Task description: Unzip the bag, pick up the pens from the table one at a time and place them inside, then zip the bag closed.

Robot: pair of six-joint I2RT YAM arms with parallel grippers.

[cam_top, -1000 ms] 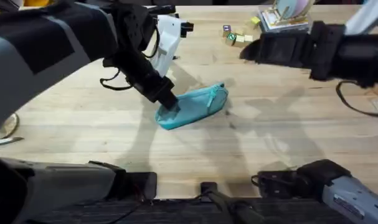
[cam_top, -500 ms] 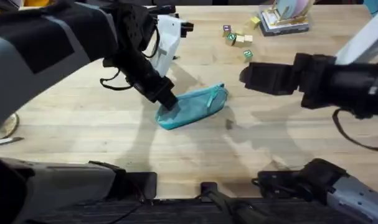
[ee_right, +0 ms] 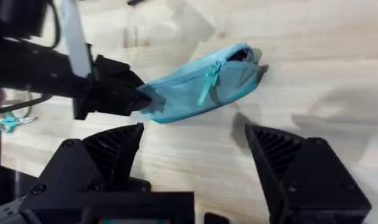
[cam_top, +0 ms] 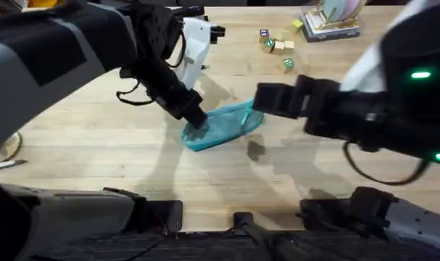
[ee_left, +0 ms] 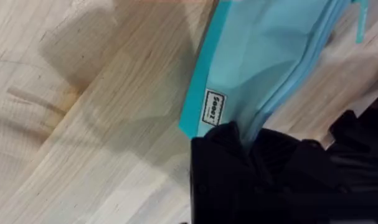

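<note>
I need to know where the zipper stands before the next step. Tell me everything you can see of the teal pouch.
The teal, soft fabric pencil pouch lies lengthwise on the light wooden tabletop. A darker teal zipper runs along its top, with a pull tab hanging near the far end, where the pouch gapes slightly open. A small white label sits on its side near the pinched end. The left gripper has its jaws shut on that end; the right gripper, jaws open, is nearby without touching it.
</note>
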